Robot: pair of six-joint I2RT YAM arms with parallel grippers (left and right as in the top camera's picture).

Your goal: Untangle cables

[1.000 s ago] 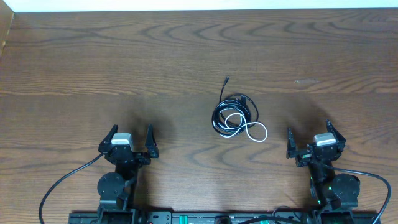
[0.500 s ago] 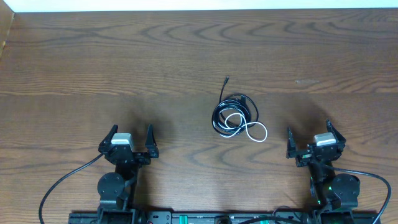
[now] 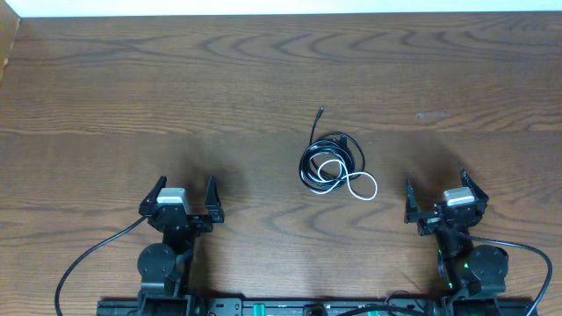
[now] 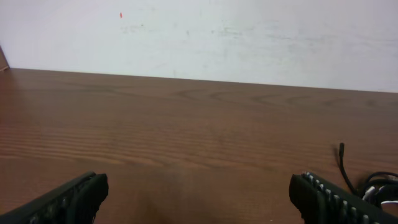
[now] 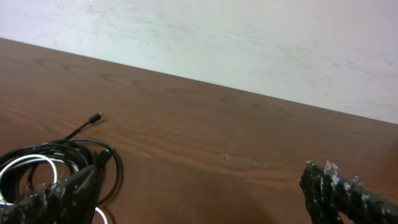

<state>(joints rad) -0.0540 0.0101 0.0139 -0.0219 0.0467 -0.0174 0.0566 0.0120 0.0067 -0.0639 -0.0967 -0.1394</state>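
Overhead view, contents as seen: one dark wooden table [image 3: 105,105]; on it, one bundle of cables [image 3: 327,162], taken below as the reference point. The bundle consists of a thin black cord [image 3: 306,169] wound in several overlapping loops, with one free end running up and away from the coil to a small plug [image 3: 320,112], and a shorter white cord [image 3: 362,184] that loops inside the coil and spills out on its lower right side. Whether the white cord passes under or through the black loops is too fine to make out from here. The left gripper [image 3: 185,184] sits well apart from the bundle, down and to its left, with jaws spread wide and nothing between them. The right gripper [image 3: 436,183] sits nearer the bundle, down and to its right, jaws likewise spread and empty. Neither touches the bundle. Two thicker black leads [image 3: 88,254] curve out from the arm bases, below the bundle at the table's near edge. In the right wrist view the bundle lies just ahead of the left-hand finger [image 5: 59,196]. A pale wall [image 4: 249,37] stands beyond the bundle, past the table's far edge.
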